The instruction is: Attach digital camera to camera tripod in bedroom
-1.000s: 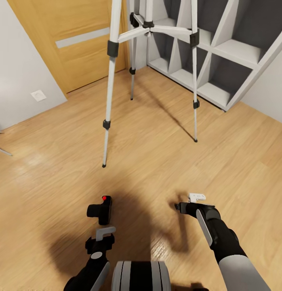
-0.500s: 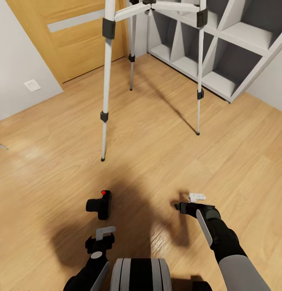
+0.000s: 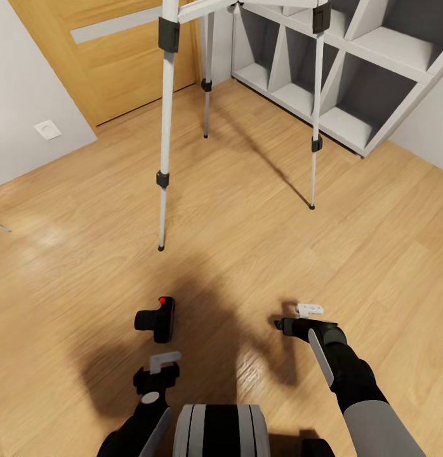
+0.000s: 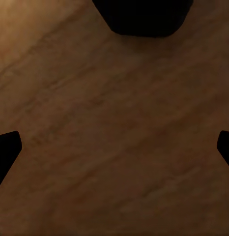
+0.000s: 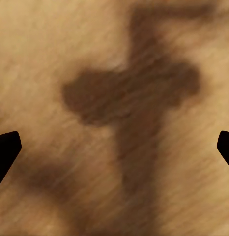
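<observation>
Boxy black digital camera (image 3: pixel 157 319) lies on the pale plank floor (image 3: pixel 247 241), just ahead of the left gripper (image 3: pixel 159 363).
Silver-legged camera tripod (image 3: pixel 164 127) stands beyond, near the white cube shelves (image 3: pixel 348 82); both grippers' tips spread wide, holding nothing; right gripper (image 3: pixel 299 319) hovers over its shadow.

Digital camera (image 3: pixel 159 318) just ahead of the left gripper (image 3: pixel 162 362), camera tripod (image 3: pixel 164 136) legs on wood floor (image 3: pixel 247 235) beyond.

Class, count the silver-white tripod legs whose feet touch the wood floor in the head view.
3: the near-left leg by the wooden door, the far leg behind, and the right leg before the white cube shelves.
</observation>
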Tool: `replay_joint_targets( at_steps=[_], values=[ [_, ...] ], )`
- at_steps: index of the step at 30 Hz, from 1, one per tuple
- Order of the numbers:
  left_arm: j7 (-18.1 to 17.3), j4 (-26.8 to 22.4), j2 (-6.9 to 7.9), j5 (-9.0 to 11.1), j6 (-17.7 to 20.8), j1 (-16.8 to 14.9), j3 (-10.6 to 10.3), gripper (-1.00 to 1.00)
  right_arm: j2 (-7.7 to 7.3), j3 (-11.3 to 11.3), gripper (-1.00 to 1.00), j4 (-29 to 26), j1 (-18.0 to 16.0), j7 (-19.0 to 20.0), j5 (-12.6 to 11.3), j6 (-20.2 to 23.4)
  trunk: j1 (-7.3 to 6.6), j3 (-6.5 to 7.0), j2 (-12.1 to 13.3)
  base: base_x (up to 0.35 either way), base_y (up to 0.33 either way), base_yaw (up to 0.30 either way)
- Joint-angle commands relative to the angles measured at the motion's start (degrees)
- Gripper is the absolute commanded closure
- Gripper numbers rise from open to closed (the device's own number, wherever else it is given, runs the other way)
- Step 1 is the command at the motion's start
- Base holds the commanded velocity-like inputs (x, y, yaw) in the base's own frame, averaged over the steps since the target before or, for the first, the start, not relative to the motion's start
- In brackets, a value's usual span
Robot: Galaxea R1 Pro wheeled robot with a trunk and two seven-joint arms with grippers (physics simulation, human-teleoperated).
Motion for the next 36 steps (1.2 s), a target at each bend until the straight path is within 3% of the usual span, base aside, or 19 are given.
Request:
replay_joint_targets(
  at_steps=[1,8,13,15,21,29,36],
  values=[
    [0.3,-0.1,0.19,0.3,0.1,0.0,-0.1,-1.00,0.00,-0.1,-1.00,-0.1,0.0,0.0,-0.3,0.3,-0.01,-0.03,0.0,0.000,0.000,0.000],
    [-2.5,-0.1,2.10,0.2,-3.1,0.0,0.0,-1.00,0.00,-0.1,-1.00,-0.1,0.0,0.0,-0.3,0.3,-0.01,-0.03,0.0,0.000,0.000,0.000],
    [-11.7,-0.5,3.20,-0.1,-4.3,0.0,0.0,-1.00,0.00,-0.1,-1.00,-0.1,0.0,0.0,-0.3,0.3,-0.01,-0.03,0.0,0.000,0.000,0.000],
    [-13.6,-0.6,3.45,-0.2,-4.4,-0.1,0.0,-1.00,0.00,-0.1,-1.00,-0.1,0.0,0.0,-0.3,0.3,-0.01,-0.03,0.0,0.000,0.000,0.000],
    [-15.2,-0.4,3.72,-0.6,-4.5,-0.3,0.0,-1.00,0.00,-0.1,-1.00,-0.1,0.0,0.0,-0.3,0.1,-0.01,-0.03,0.0,0.000,0.000,0.000],
    [-15.6,0.3,3.79,-3.2,-4.5,-0.3,0.0,-1.00,0.00,-0.1,-1.00,0.0,0.0,0.0,-0.4,-0.5,-0.01,-0.03,0.0,0.000,0.000,0.000],
    [-15.6,0.4,3.78,-3.8,-4.6,-0.4,0.0,-1.00,0.00,-0.1,-1.00,0.0,0.0,0.0,-0.4,-0.6,-0.01,-0.03,0.0,0.000,0.000,0.000]
  ],
)
